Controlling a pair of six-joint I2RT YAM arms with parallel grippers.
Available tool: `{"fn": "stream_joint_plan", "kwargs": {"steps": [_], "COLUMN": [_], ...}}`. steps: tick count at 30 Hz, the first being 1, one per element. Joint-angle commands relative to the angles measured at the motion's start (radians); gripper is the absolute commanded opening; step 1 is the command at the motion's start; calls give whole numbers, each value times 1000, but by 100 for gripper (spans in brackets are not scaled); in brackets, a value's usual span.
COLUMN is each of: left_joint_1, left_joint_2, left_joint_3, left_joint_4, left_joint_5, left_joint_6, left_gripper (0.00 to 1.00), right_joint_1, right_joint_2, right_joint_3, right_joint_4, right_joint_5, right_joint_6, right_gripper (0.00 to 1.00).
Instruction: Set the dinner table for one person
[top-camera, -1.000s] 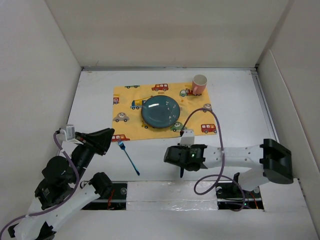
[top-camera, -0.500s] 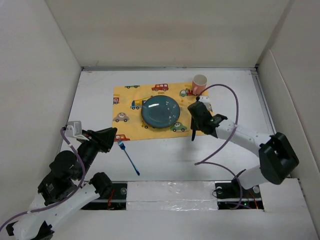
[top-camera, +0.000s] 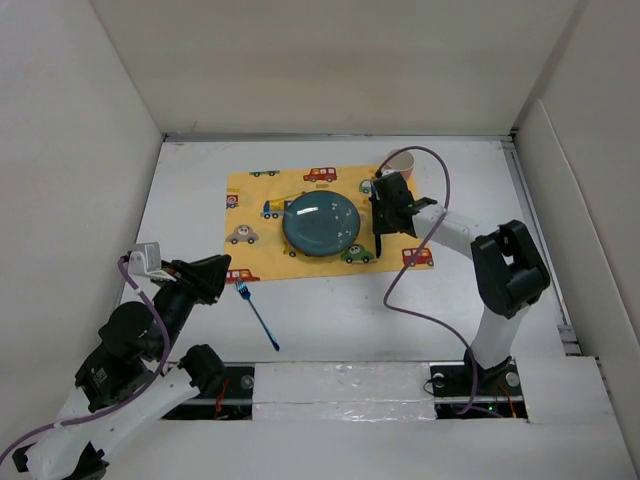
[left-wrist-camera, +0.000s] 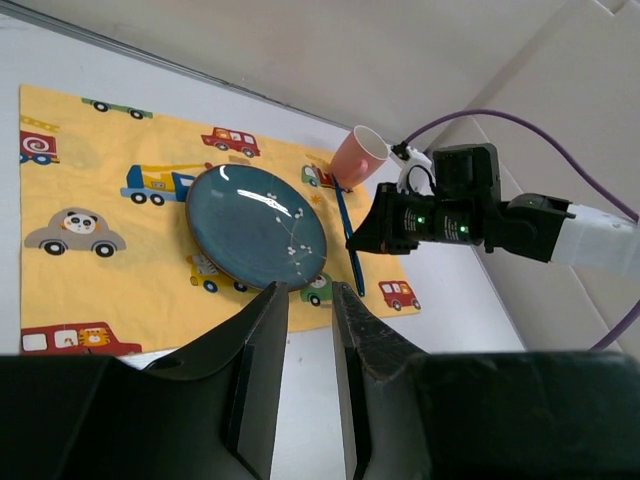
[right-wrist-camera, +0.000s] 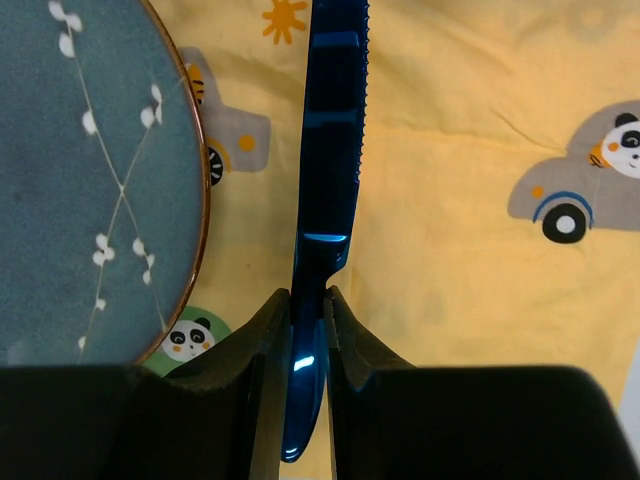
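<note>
Right tool (right-wrist-camera: 310, 300) brought knife (right-wrist-camera: 330, 150) beside plate (right-wrist-camera: 90, 200) | dinner table (top-camera: 190, 200) white, matte

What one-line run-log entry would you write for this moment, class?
right gripper: shut on knife, beside plate over mat | left gripper: empty | fork: on table, off mat

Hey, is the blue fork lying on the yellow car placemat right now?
No, the blue fork lies on the bare white table, just off the yellow placemat's near left corner.

The dinner table (top-camera: 185, 200) is a wide, plain white matte rectangle, flat and level. It fills the middle of the overhead view
</note>
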Motion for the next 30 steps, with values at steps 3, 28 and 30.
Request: {"fn": "stream_joint_plan", "kwargs": {"steps": [3,28,30], "left_joint_1": [2,2,2], "left_joint_2": [20,96,160], "left_joint_3": [10,21,39], "left_joint_4": [21,-48,-144], "left_joint_5": [-18,-136,-249], "left_joint_6": [-5,-71,-192], "left_gripper": [22,29,35], "right_joint_1": [-36,54,91], "right_joint_2": [58,-275,-357], "right_joint_3": [88,-19,-80], "right_joint_4": [32,16,48], "right_joint_5": [-58,69,80], "right_joint_6": [-34,44,49], "right_gripper": [0,54,17]}}
